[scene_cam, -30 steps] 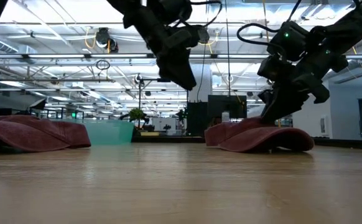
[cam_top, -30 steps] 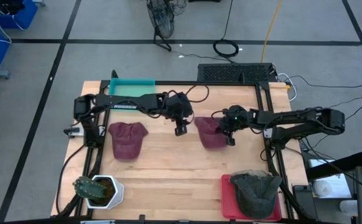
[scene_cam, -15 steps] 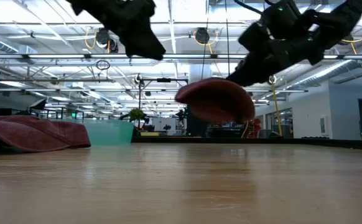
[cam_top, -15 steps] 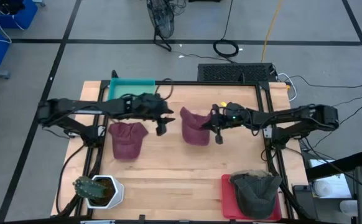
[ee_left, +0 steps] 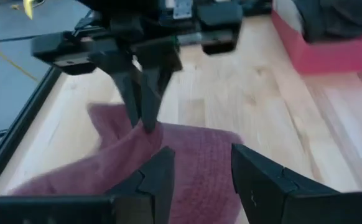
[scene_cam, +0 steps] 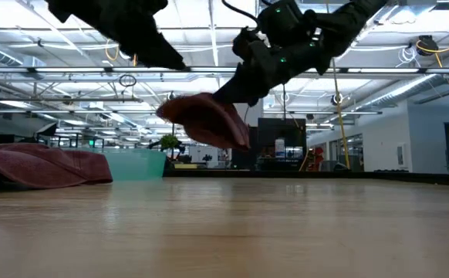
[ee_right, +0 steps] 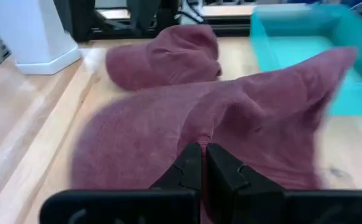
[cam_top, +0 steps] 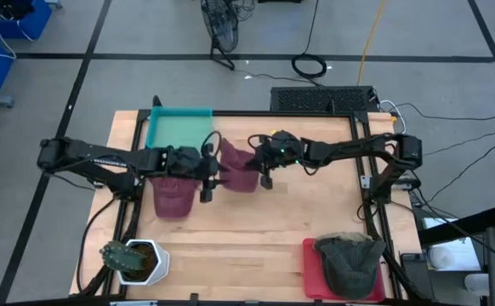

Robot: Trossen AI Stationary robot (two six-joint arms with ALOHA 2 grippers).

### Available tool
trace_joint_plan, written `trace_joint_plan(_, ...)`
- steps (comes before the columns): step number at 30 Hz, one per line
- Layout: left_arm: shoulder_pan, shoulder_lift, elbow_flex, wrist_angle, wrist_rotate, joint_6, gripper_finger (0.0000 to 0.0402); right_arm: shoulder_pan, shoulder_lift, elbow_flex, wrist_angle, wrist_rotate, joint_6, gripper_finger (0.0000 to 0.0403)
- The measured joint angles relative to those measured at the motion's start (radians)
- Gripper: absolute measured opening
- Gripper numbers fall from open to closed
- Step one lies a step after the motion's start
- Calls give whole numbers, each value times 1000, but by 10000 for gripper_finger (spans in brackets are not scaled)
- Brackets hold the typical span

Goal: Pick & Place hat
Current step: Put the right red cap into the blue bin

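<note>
Because the wooden counter (cam_top: 247,242) has to carry both a pick-up zone in the middle and drop-off bins at its edges, the things on it sit well apart: a teal tray (cam_top: 178,126) at the far left side, a red tray (cam_top: 311,274) at the near right corner with a dark olive hat (cam_top: 349,259) resting in it, and a potted plant (cam_top: 133,261) at the near left corner, out of the arms' way.

The right arm reaches far across the middle, probably because the maroon hat it carries is bound for the left side, where the teal tray is. That carried hat (cam_top: 237,167) hangs clear of the counter, as the low view shows, with open air beneath it; it droops from a single pinch point, so the soft cloth folds downward instead of holding its cap shape. The right gripper (cam_top: 267,172) is clamped tight on a fold of the fabric, its fingers pressed together in the right wrist view, which is likely why the hat swings loosely.

A second maroon hat (cam_top: 173,194) lies flat on the counter just left of the carried one, untouched.

The left gripper (cam_top: 205,185) hovers just beside the carried hat, above the edge of the resting one, its fingers (ee_left: 162,174) partly apart and holding nothing, apparently waiting for its own pick.
</note>
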Motion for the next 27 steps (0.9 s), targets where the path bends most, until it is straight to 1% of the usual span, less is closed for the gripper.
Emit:
trace_joint_plan(3, -34, 0, -28, 7, -32, 5, 159, -8, 25, 39, -27, -11, -6, 1)
trace_joint_plan(6, -78, 0, -51, 18, -75, 28, 159, -38, 27, 51, -40, -15, -4, 1)
trace_joint_plan(9, -133, 5, -65, 84, -144, 92, 159, -90, 27, 54, -18, -10, 40, 1)
trace_joint_plan(11, -174, 34, -71, 144, -220, 157, 159, -128, 27, 54, 1, -10, 100, 1)
trace_joint_plan(13, -212, 55, -78, 165, -314, 222, 159, -158, 27, 54, 15, -14, 148, 1)
trace_joint_plan(15, -240, 84, -75, 226, -431, 282, 159, -175, 26, 54, 20, -47, 162, 1)
trace_joint_plan(19, -264, 139, -77, 229, -649, 391, 159, -180, 26, 54, 35, -113, 164, 0)
trace_joint_plan(22, -262, 187, -75, 221, -734, 454, 159, -179, 26, 54, 36, -120, 164, 0)
trace_joint_plan(25, -253, 243, -75, 251, -760, 521, 159, -180, 26, 54, 31, -119, 172, 1)
trace_joint_plan(27, -245, 280, -75, 291, -804, 564, 159, -178, 26, 54, 21, -119, 174, 3)
